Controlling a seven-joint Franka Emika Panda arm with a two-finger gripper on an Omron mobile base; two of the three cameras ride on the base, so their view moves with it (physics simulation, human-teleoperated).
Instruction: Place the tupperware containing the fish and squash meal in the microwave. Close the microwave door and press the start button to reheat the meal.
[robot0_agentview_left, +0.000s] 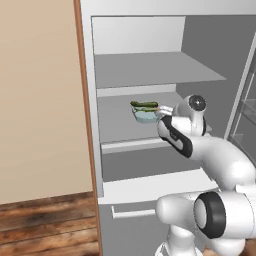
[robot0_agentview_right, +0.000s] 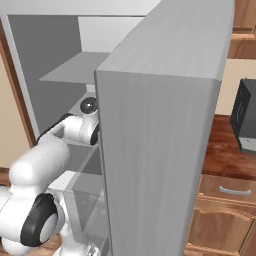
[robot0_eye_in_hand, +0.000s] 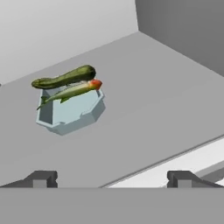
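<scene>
On middle fridge shelf (robot0_agentview_left: 120, 120): tupperware (robot0_eye_in_hand: 70, 109) sits alone, fish and squash meal (robot0_eye_in_hand: 68, 83) poking over top. Gripper (robot0_eye_in_hand: 111, 179) near, not touching, fingers wide apart, holding nothing. Best move, I think: go forward slow, straddle box wall, squeeze wall not food, lift level.

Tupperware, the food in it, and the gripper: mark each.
tupperware (robot0_eye_in_hand: 70, 113), hand view: front clear wall.
fish and squash meal (robot0_eye_in_hand: 65, 80), hand view: dark-green strip on top.
gripper (robot0_eye_in_hand: 112, 178), hand view: midway between the tips, jaws apart.
</scene>
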